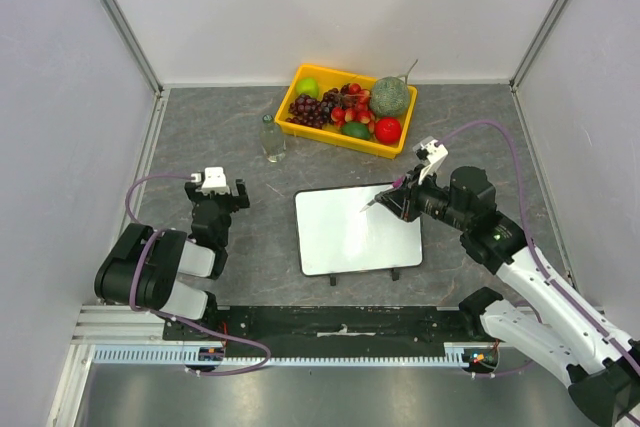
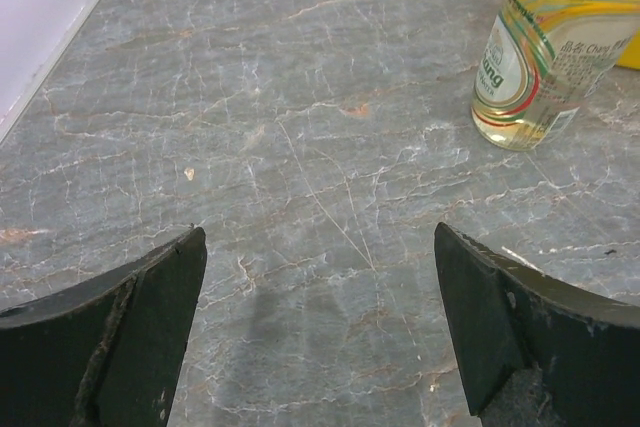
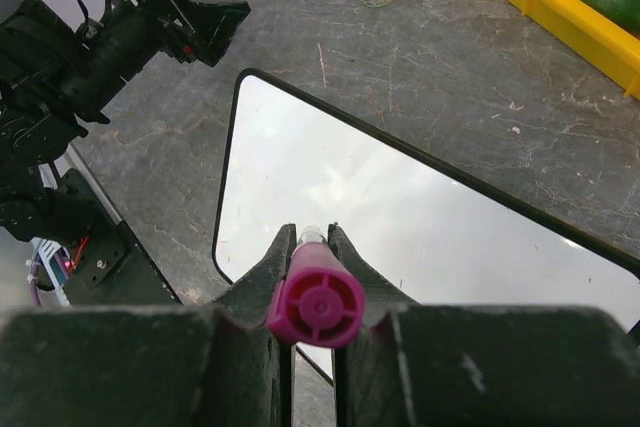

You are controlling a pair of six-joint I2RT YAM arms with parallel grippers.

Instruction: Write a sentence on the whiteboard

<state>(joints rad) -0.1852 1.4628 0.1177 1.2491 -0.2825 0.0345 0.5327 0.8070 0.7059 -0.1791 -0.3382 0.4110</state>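
white whiteboard point(image 1: 350, 237), black rim; magenta marker point(image 3: 316, 304); yellow tray point(image 1: 310, 131); grey veined table point(image 1: 230, 147)

Light: We find all three views bright and evenly lit from overhead, with only soft shadows on the grey table point(image 1: 230, 137).
Glare: The whiteboard point(image 3: 400, 217) carries a pale, cloudy bloom across its gloss (diffuse rather than burnt out).
Shadows: A faint smudge darkens the stone between the left gripper point(image 2: 320, 237) fingers.
Focus: The marker point(image 3: 316, 305) end and the right gripper point(image 3: 310, 235) blur close to the lens; the bottle point(image 2: 540, 47) reads slightly soft.
Top view: We see it sharp throughout.
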